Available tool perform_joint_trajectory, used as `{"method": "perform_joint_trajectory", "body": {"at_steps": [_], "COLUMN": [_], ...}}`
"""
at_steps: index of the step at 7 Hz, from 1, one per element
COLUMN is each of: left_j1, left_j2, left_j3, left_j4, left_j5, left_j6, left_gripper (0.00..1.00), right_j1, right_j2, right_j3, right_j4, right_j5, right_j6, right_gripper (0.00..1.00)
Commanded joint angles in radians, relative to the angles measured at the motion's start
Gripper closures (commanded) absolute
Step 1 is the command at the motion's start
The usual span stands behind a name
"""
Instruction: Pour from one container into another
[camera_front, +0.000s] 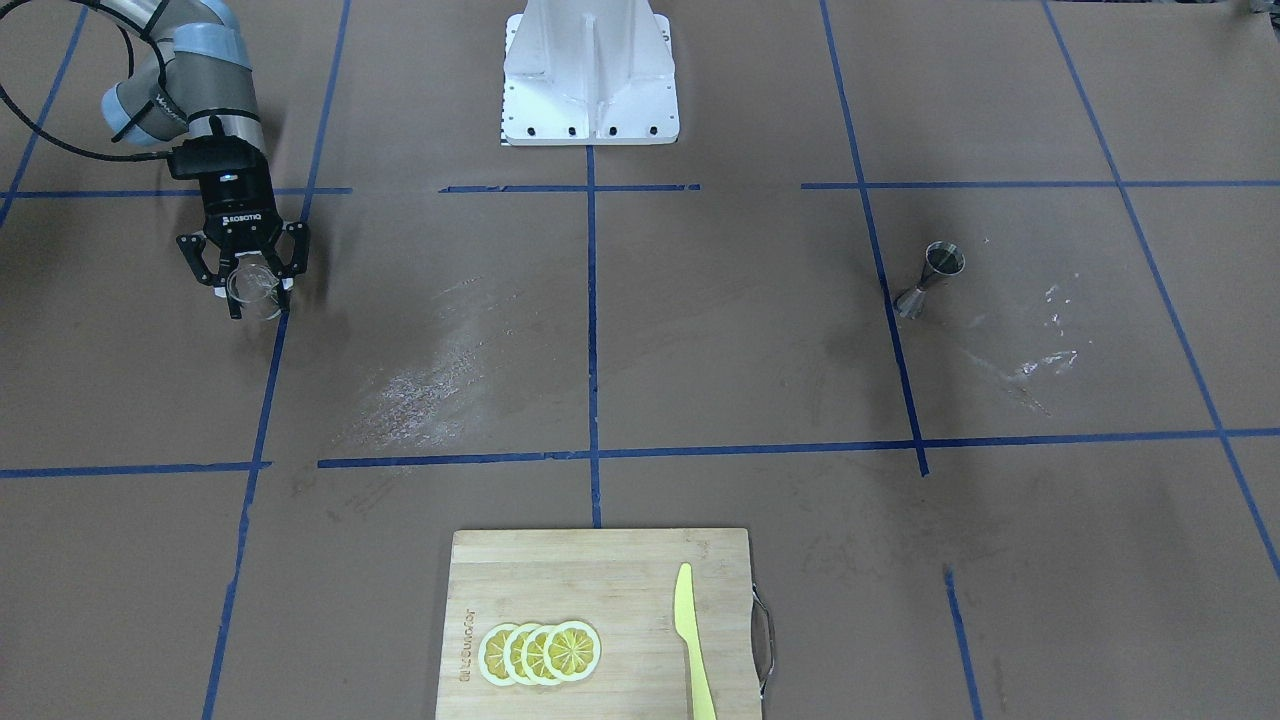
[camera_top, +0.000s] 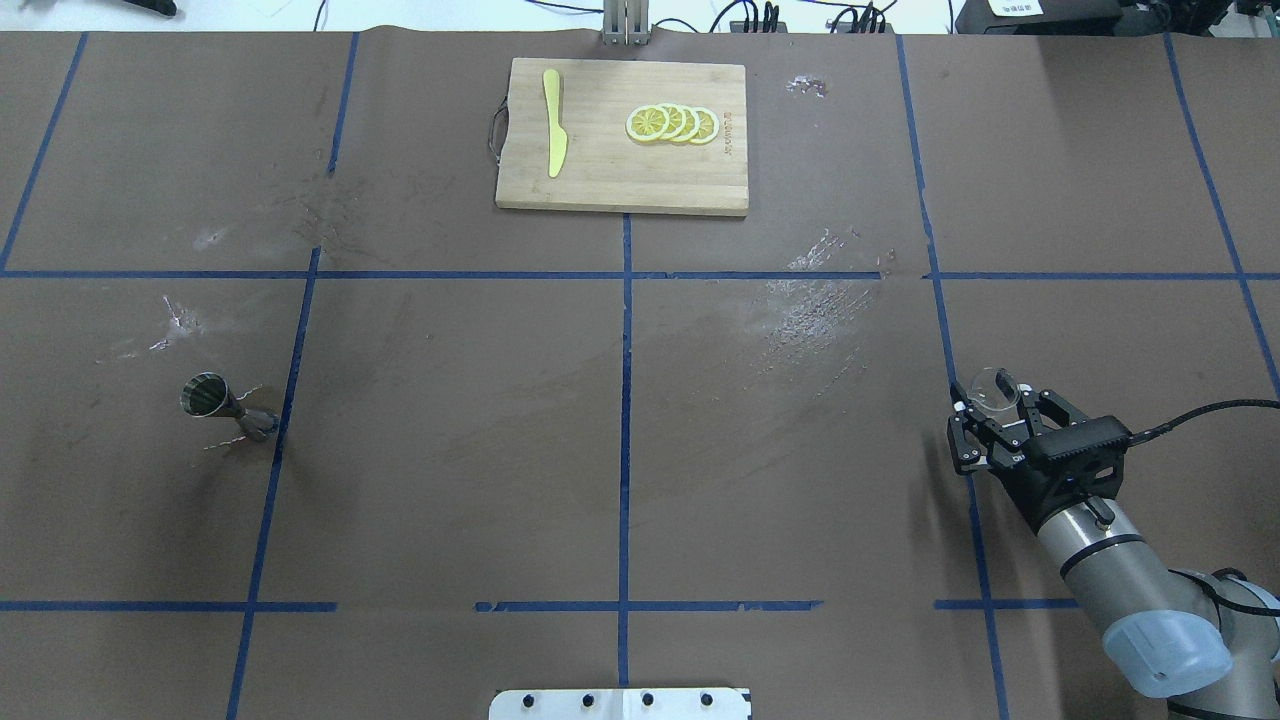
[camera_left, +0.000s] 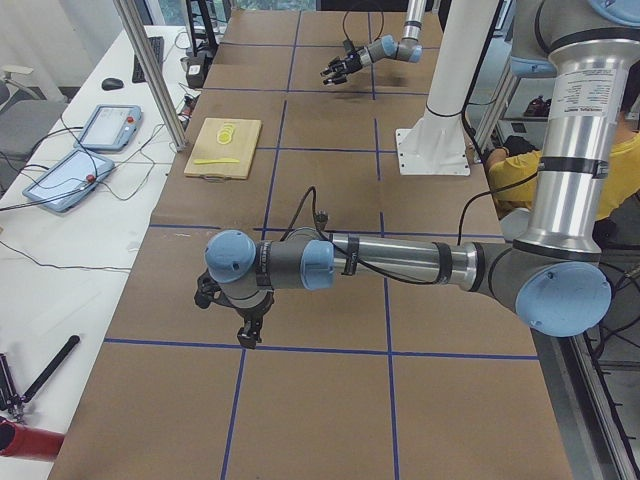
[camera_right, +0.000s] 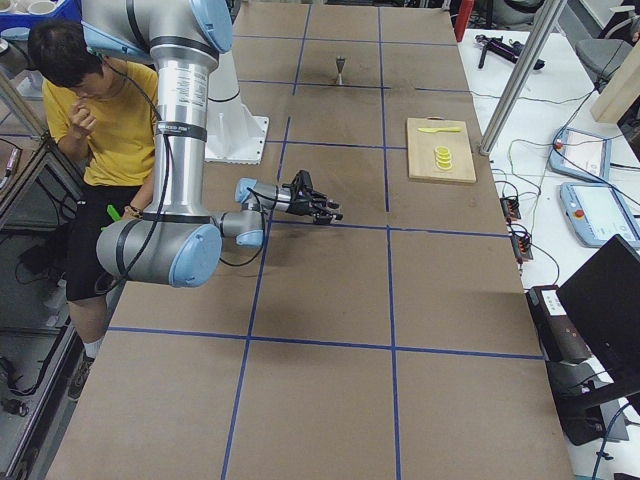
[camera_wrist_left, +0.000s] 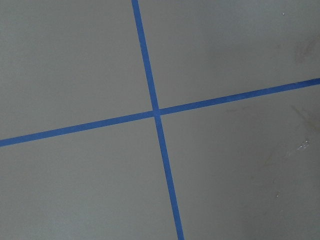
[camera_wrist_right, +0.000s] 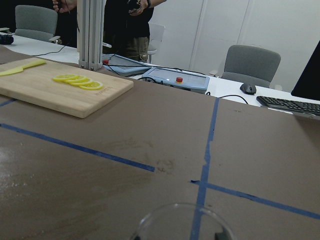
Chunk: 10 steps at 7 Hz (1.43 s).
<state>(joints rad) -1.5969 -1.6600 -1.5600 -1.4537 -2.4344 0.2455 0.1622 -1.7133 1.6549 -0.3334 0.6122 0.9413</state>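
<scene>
Here the right claw (camera_front: 260, 303) is clenched around the clear measuring cup (camera_front: 252, 286), one finger on each side of the cup's wall. The cup sits upright between the fingertips, with its flared rim facing up in the overhead view. The right wrist camera catches only the top arc of that rim (camera_wrist_right: 175, 206) at the bottom edge of its picture. Whether the cup's base touches the brown paper-covered table (camera_front: 700, 330) or hangs just above it cannot be told.

The metal jigger (camera_front: 930, 280) stands upright, well apart from this claw, across the table on the robot's left half. It is just beside a line of blue tape (camera_front: 893, 320). Pale scuff marks streak the paper on the jigger's far side from the claw.

Ahead of the right claw, towards the operators' edge and at the table's middle, lies a wooden cutting board (camera_front: 600, 590). On it is a row of overlapping lemon slices (camera_front: 540, 652), the nearer item to this claw. A yellow plastic knife (camera_front: 692, 640) lies beyond them, near the board's metal handle.

The left claw (camera_left: 247, 338) points down over a crossing of tape lines. It appears only in the side view, open and holding nothing.
</scene>
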Motion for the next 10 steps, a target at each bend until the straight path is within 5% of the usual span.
{"method": "perform_joint_trajectory", "body": {"at_steps": [1, 5, 7, 8, 10], "left_j1": [-0.001, -0.001, -0.001, -0.001, -0.001], "left_j2": [-0.003, -0.003, -0.001, -0.001, -0.001], "left_j3": [0.000, 0.000, -0.002, -0.002, -0.002], "left_j4": [-0.004, -0.004, -0.004, -0.004, -0.004], "left_j5": [0.000, 0.000, 0.002, 0.003, 0.005], "left_j6": [0.000, 0.000, 0.002, 0.000, 0.000], "left_gripper": [0.00, 0.00, 0.00, 0.00, 0.00], "right_j1": [-0.001, -0.015, -0.016, -0.018, -0.018], "right_j2": [-0.006, -0.005, 0.000, 0.006, 0.006], "right_j3": [-0.020, -0.040, -0.040, -0.038, -0.038], "right_j4": [0.001, 0.001, 0.001, 0.001, 0.001], "right_j5": [0.005, 0.006, 0.008, 0.012, 0.012], "right_j6": [0.045, 0.082, 0.082, 0.082, 0.082], "right_gripper": [1.00, 0.95, 0.54, 0.01, 0.00]}}
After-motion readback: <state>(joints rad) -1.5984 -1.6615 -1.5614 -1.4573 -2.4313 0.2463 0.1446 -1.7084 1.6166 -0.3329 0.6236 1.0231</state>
